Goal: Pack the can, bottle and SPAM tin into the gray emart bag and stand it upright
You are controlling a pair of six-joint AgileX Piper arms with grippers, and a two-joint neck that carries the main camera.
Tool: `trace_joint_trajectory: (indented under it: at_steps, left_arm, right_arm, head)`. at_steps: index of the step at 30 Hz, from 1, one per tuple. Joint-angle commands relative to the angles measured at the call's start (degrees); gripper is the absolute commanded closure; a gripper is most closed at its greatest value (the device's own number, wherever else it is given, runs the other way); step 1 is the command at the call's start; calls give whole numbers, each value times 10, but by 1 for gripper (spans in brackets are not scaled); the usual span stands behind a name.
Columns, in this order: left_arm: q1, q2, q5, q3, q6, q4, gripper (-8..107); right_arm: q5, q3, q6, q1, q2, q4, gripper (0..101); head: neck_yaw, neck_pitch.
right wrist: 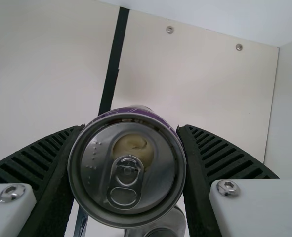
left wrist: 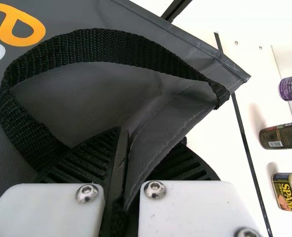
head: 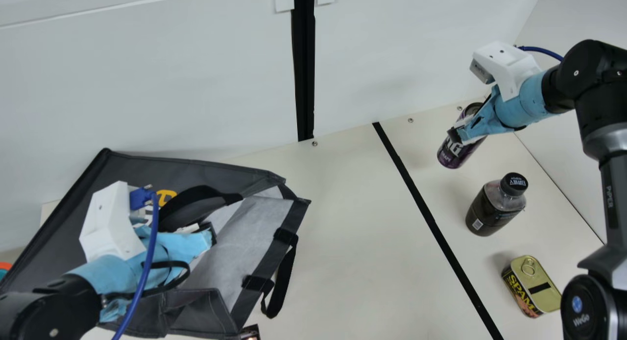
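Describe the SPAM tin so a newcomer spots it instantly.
In the main view, find the black line running down the cream table. Right of it, the SPAM tin is the lowest of three items, below the bottle. Only it is boxy, with a gold lid.

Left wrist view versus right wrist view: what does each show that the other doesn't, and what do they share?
Left wrist view: the gray emart bag with its looped handle and its edge in the left claw, plus the SPAM tin.
Right wrist view: the can's lid and pull tab, between the fingers of the right claw.
Both: the can, the table and its black strip.
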Motion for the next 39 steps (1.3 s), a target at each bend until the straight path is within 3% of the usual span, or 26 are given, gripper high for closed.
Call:
trace_joint_trajectory:
  at_steps: [1,39]
  left_arm:
    - [0,0,0,0,0,0,107]
    - [0,0,0,0,0,0,107]
  right_arm:
    - [0,12,-8,0,-11,5,101]
    - [0,214,-181,26,-199,49,101]
  head:
    - [0,-13]
    - [0,-13]
